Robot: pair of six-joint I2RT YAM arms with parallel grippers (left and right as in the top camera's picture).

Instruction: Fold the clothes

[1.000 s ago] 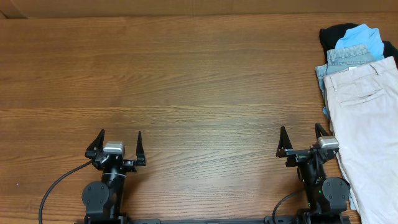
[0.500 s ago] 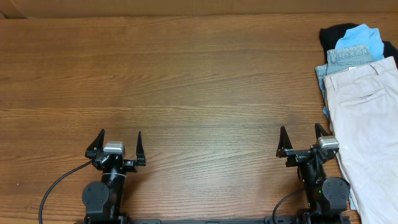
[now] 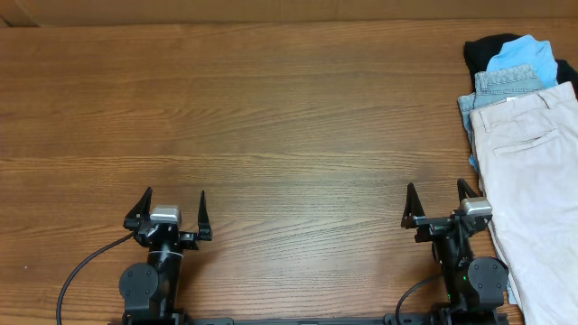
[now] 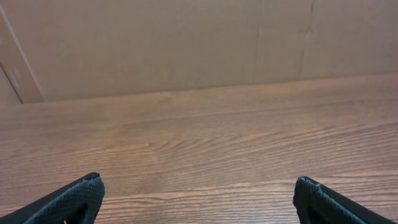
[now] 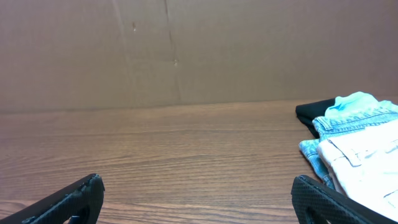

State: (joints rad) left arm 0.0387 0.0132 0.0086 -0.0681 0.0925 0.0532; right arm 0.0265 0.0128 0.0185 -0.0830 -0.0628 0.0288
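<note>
No lettering, brand, number or sign can be read in any view. The pale beige shorts (image 3: 533, 181), just to the right of the right gripper (image 3: 435, 186), show no legible label.
</note>
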